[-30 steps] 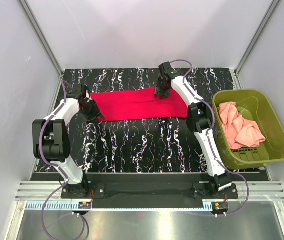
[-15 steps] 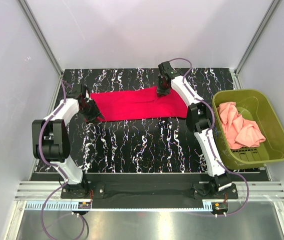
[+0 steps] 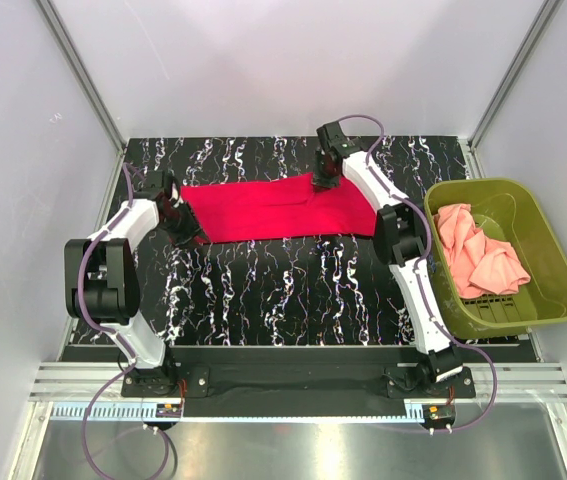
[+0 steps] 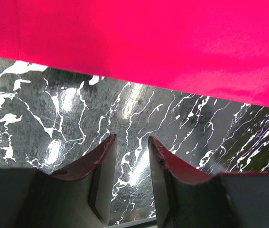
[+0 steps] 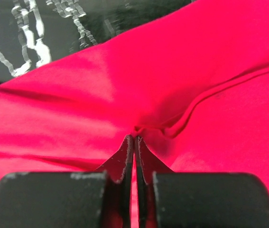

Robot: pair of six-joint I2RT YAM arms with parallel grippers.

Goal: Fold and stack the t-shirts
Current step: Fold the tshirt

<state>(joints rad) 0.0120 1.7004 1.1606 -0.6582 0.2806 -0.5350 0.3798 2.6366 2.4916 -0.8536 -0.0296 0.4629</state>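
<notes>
The red t-shirt (image 3: 273, 207) lies as a long folded strip across the back of the table. My right gripper (image 3: 321, 183) stands over its far edge, right of the middle. In the right wrist view it (image 5: 135, 137) is shut on a small pinched ridge of the red cloth (image 5: 196, 71). My left gripper (image 3: 178, 222) is at the shirt's near left corner. In the left wrist view it (image 4: 132, 138) is open over bare table, and the red hem (image 4: 148, 42) lies just beyond the fingertips, untouched. The pink t-shirt (image 3: 478, 250) sits crumpled in the basket.
An olive-green plastic basket (image 3: 553, 300) stands at the table's right edge, beside the right arm. The black marbled tabletop (image 3: 293, 290) stretches between the shirt and the arm bases. White walls close in the back and both sides.
My right gripper has shut on the red cloth at the shirt's far edge, bunching it slightly. The left arm has not moved.
</notes>
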